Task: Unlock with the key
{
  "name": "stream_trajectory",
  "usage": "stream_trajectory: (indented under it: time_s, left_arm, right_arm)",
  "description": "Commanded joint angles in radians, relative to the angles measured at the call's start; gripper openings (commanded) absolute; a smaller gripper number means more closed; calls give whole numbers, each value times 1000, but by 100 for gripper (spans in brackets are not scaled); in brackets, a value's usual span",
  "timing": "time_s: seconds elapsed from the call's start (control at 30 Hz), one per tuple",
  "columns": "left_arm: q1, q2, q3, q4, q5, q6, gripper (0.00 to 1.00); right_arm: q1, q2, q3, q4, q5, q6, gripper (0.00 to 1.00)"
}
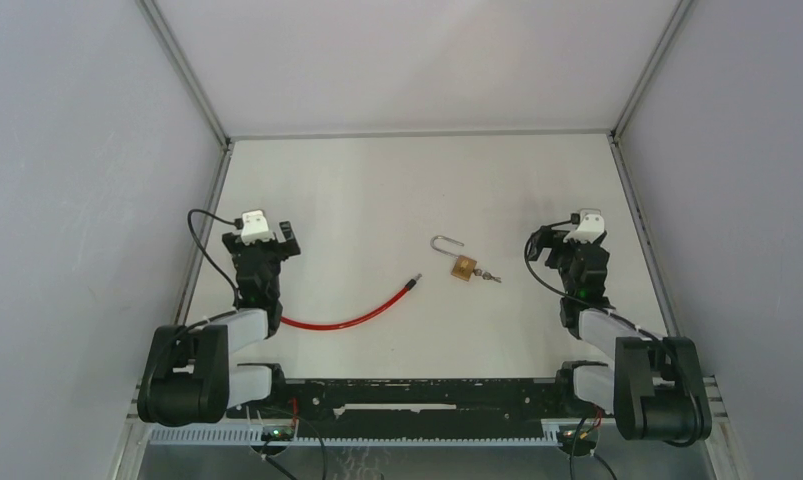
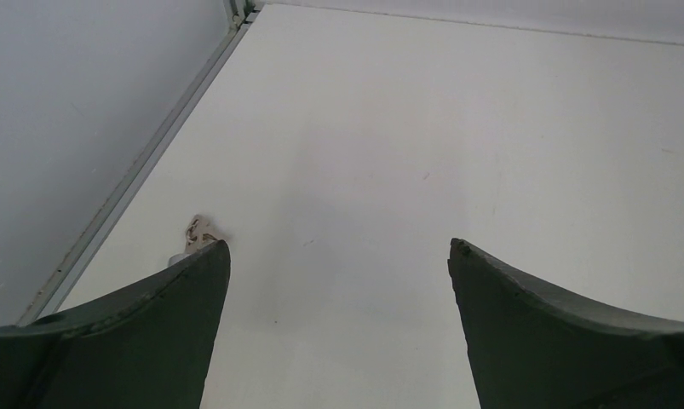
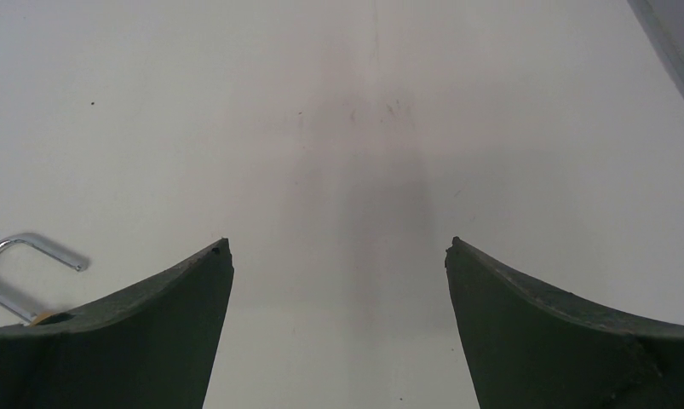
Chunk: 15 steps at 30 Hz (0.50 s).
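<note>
Brass padlock (image 1: 464,268) lies on the white desk (image 1: 377,190), right of centre, nearer my right arm than my left. From the top camera I see its whole length. The silver shackle (image 1: 445,245) points away from the arms and slightly left, and the body sits at the near end, so the long axis runs from far-left to near-right. The shackle is swung open, with one end free. A small key (image 1: 488,276) sticks out of the body's near end, pointing right.

A red cable (image 1: 352,312) curves from beside the left arm toward the padlock. Its metal tip (image 1: 414,281) stops short of the lock without touching it.

My right wrist camera catches only the shackle loop and a sliver of brass at its lower left edge, beside one finger. The key and the cable are out of its frame. My left wrist camera shows neither lock nor cable, only bare desk, the side wall and a small pale object (image 2: 198,232) by one finger that I cannot identify. The top camera does not reveal that object.

The left tool (image 2: 338,251) is spread wide with nothing in it. The right tool (image 3: 338,247) is likewise released over bare desk, well apart from the lock.
</note>
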<state>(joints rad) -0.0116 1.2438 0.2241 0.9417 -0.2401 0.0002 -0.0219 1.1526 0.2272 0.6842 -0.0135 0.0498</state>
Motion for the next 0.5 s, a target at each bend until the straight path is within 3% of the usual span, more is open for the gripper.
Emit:
stream_trajectory:
  time_s: [0.0, 0.27, 0.47]
  left_arm:
    - [35, 3, -17, 72, -6, 7, 100]
    - [38, 2, -16, 65, -5, 7, 100]
    - [38, 2, -20, 77, -7, 7, 100]
  right_arm:
    - [-10, 56, 38, 117, -52, -9, 99]
    - [-16, 179, 60, 192, -98, -27, 99]
    - [-16, 185, 65, 187, -94, -24, 99]
